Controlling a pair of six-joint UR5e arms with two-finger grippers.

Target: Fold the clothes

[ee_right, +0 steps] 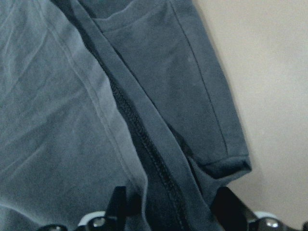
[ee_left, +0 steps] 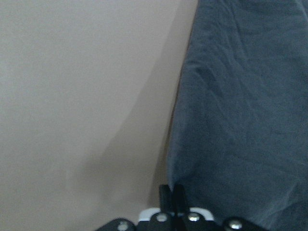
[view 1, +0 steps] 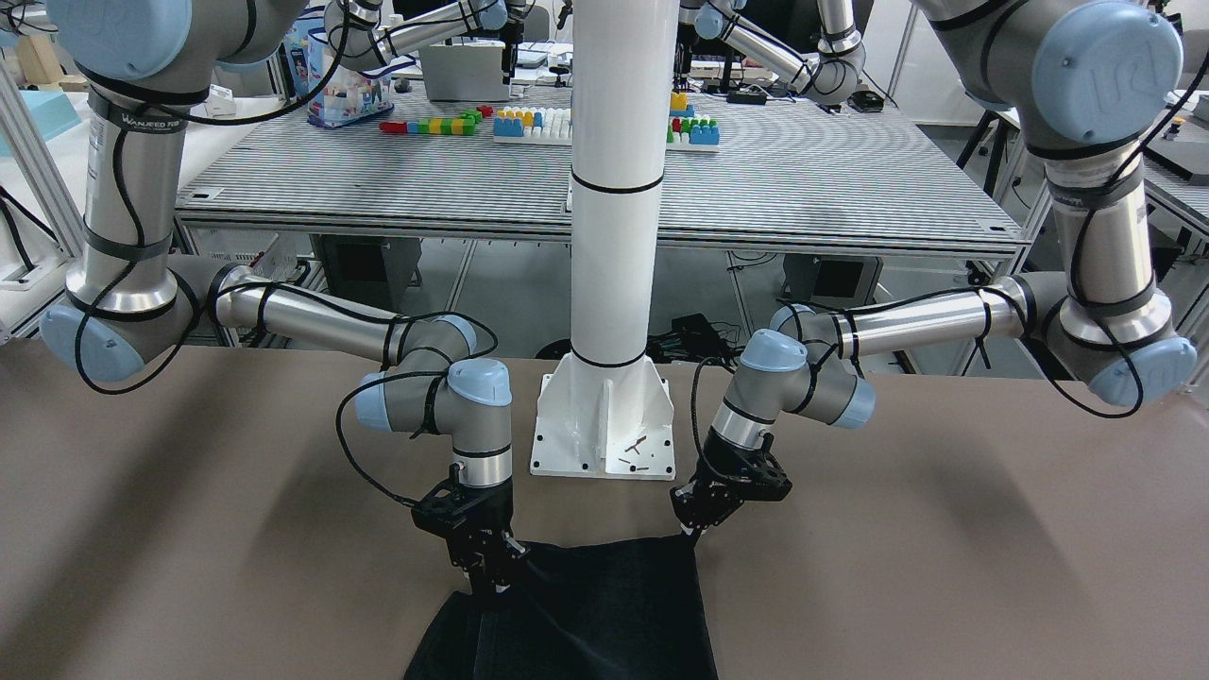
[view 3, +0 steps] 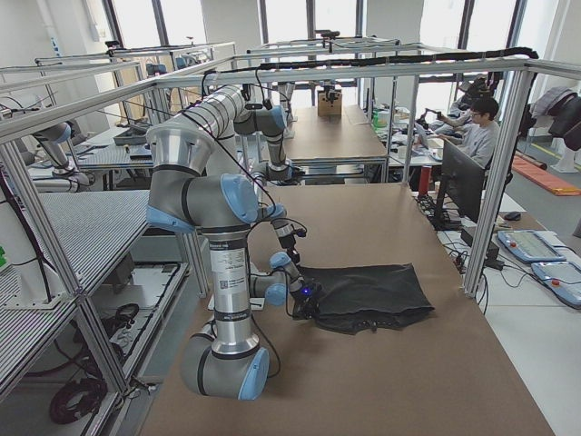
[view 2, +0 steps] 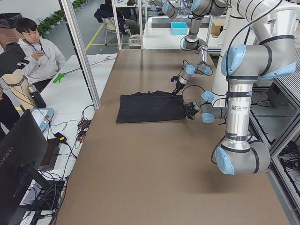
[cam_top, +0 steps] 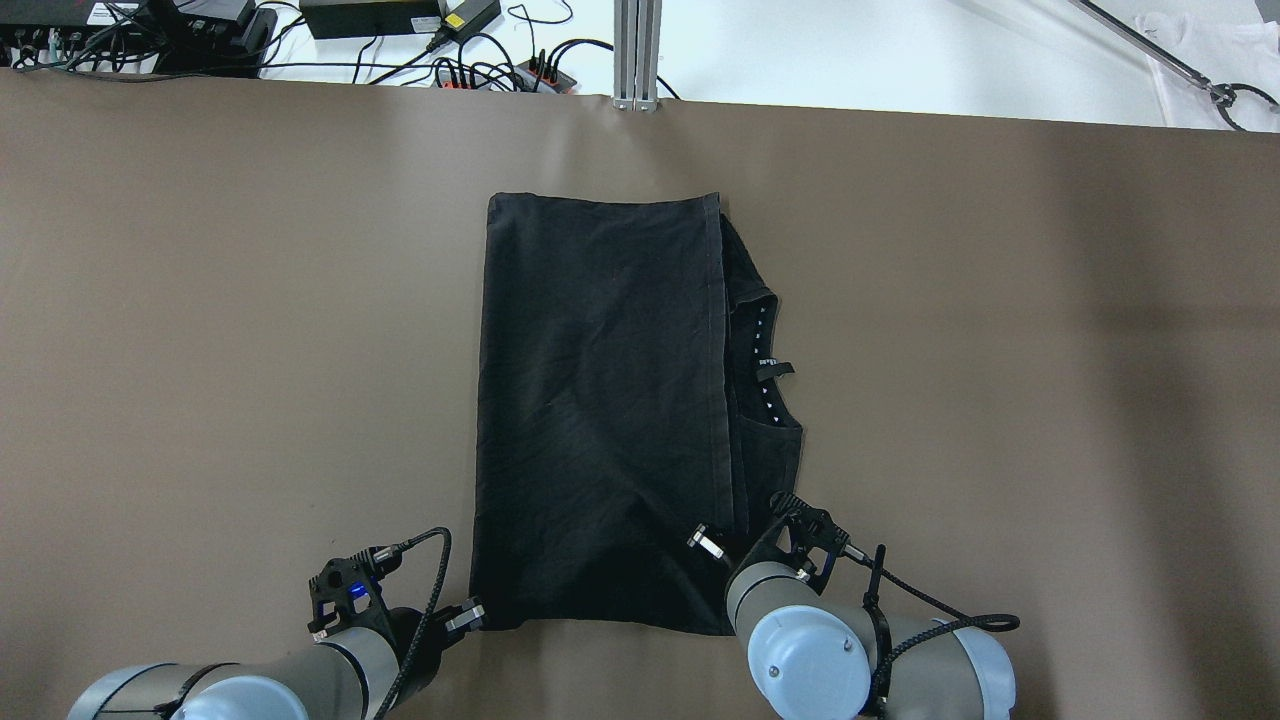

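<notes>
Overhead exterior view: the clothes (cam_top: 600, 400), a black garment folded into a tall rectangle, lie flat in the middle of the brown table (cam_top: 200, 300). The top layer's stitched hem (cam_top: 722, 380) runs away from the robot. Past it, on the robot's right, the collar shows with its neck label (cam_top: 772, 368).

The right gripper (cam_top: 710, 545) hangs low over the near right part of the cloth. The right wrist view shows its fingers (ee_right: 120, 202) partly open, with the hem and the layer under it between them. The left gripper (cam_top: 468, 615) sits at the near left corner, its tip at the cloth's edge. In its wrist view the fingers (ee_left: 166, 195) are pressed together at that edge. Some fabric is pinched between them.

Behind the near edge stands the white pillar (view 1: 604, 416), close to both wrists, with small screws (view 1: 638, 451) loose on its base plate. Cables (cam_top: 500, 70) lie beyond the table's far edge.

Coloured blocks (view 1: 529, 123) sit on the next table. A light blue tray (view 2: 179, 28) sits on a far table, its contents hidden. A person (view 2: 37, 56) sits off the table's far side.
</notes>
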